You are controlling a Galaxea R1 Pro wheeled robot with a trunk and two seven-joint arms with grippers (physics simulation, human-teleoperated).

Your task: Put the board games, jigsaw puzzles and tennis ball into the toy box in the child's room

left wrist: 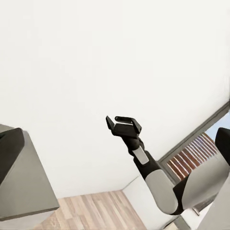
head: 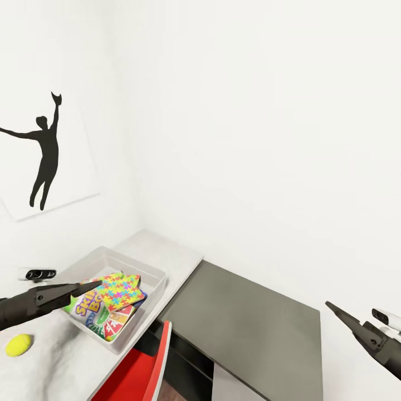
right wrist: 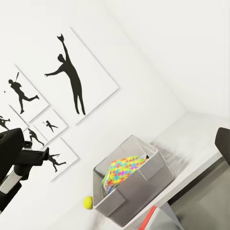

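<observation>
Toys fill the grey toy box (head: 153,275) on the pale worktop (head: 167,250): a jigsaw puzzle box (head: 120,291) lies over the Skip-Bo game (head: 92,314). Near it, the tennis ball (head: 19,345) sits loose. Left gripper (head: 92,287) reaches the box rim, spread unreadable. Right gripper (left wrist: 123,123) hangs to the right of the dark cabinet (head: 250,328), fingers (left wrist: 125,119) apart, empty.

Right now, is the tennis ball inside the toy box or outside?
Outside: the tennis ball lies on the table, beside the toy box.
</observation>
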